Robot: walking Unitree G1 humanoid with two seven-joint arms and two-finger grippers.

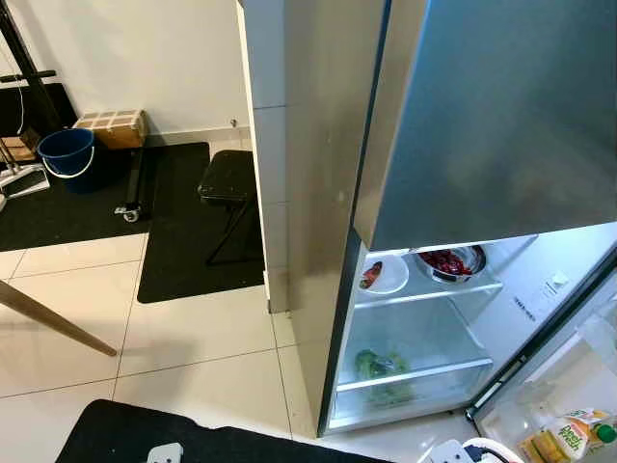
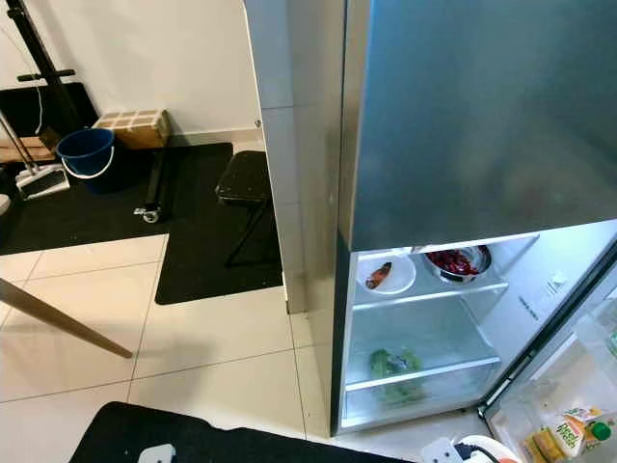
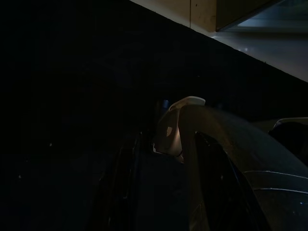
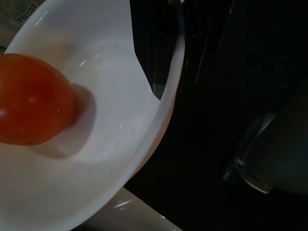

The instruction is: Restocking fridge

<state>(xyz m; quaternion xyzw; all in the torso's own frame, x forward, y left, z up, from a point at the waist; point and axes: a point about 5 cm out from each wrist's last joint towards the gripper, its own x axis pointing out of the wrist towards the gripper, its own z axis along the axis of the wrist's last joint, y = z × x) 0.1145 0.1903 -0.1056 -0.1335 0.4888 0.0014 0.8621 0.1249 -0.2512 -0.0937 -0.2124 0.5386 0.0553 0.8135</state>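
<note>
Fridge (image 1: pixel 453 125) stands on the right with its lower compartment open and lit. On the upper shelf (image 1: pixel 429 287) a white plate (image 1: pixel 384 275) and a metal bowl (image 1: pixel 451 262) of red food are seen; greens (image 1: pixel 381 367) lie lower down. A white bowl (image 4: pixel 106 144) holding a tomato (image 4: pixel 31 98) is seen close in the right wrist view; whether the right gripper's jaws grip it cannot be told. The left gripper's jaws are lost in darkness. Carrying appears to be the step in hand. Next, the bowl would need to be brought to a free shelf.
</note>
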